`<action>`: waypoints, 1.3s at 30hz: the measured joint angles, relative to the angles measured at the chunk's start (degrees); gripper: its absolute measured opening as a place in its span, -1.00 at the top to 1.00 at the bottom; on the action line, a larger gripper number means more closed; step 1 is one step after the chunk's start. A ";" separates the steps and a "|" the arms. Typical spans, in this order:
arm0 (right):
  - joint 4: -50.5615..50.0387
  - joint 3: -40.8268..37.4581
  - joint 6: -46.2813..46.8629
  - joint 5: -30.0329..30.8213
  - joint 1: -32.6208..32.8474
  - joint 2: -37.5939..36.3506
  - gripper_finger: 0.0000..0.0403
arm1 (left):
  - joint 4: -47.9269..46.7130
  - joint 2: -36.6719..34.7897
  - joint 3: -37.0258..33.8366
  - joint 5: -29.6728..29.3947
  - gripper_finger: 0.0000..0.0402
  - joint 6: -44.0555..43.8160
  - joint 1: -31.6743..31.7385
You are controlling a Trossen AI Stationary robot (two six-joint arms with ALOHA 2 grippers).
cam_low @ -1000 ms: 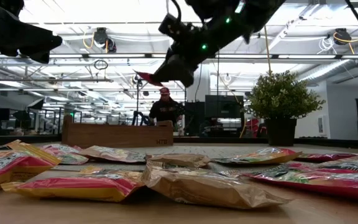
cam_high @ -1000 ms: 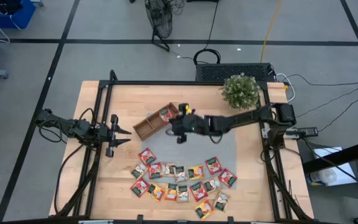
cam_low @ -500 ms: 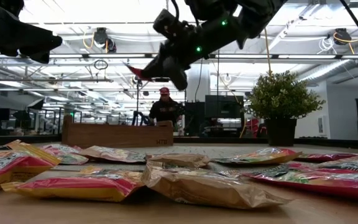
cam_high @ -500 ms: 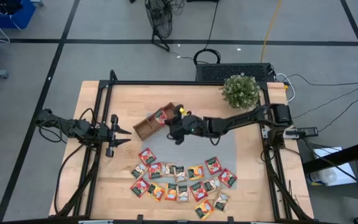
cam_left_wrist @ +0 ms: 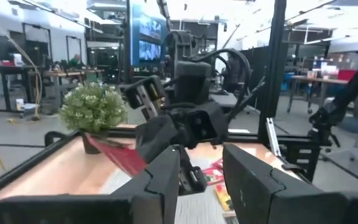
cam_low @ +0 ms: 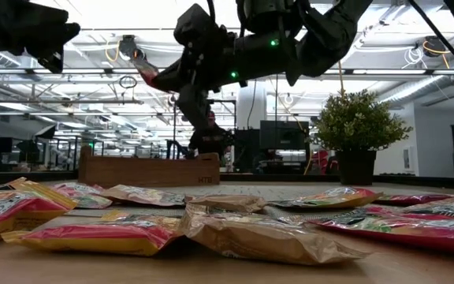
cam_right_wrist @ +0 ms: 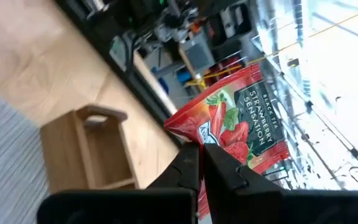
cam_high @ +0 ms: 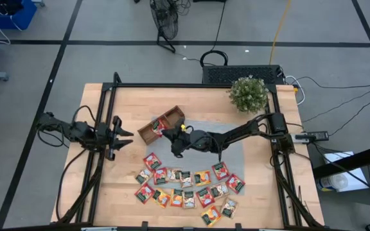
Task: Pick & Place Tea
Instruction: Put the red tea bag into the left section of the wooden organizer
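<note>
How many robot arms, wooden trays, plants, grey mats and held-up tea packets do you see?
robot arms: 2, the left arm and the right arm
wooden tray: 1
plant: 1
grey mat: 1
tea packet held in the right gripper: 1
Total: 6

We see a pale wood tabletop (cam_high: 191, 96) with visible grain and a matt finish. The compartment tray (cam_high: 161, 124) is darker brown wood, plain and unvarnished-looking. The mat (cam_high: 231, 153) under it is grey woven cloth. The strawberry tea sachet (cam_right_wrist: 238, 121) is glossy printed foil, crinkled; the loose sachets (cam_low: 243, 233) shine too.
</note>
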 joint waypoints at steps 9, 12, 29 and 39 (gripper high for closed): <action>0.22 0.00 0.32 0.37 -1.11 -0.03 0.99 | 0.52 3.89 1.87 -9.25 0.37 -14.79 2.76; -0.02 0.00 0.44 0.20 -1.09 -0.05 0.98 | 0.52 10.04 4.04 -6.82 0.36 -20.04 5.08; -0.16 0.00 2.20 3.00 0.56 -0.05 0.98 | -26.43 51.05 38.43 13.47 -0.31 -27.32 26.05; 0.31 0.00 0.00 7.45 1.32 -0.05 0.98 | -29.03 56.80 40.61 19.77 -0.19 -26.47 28.63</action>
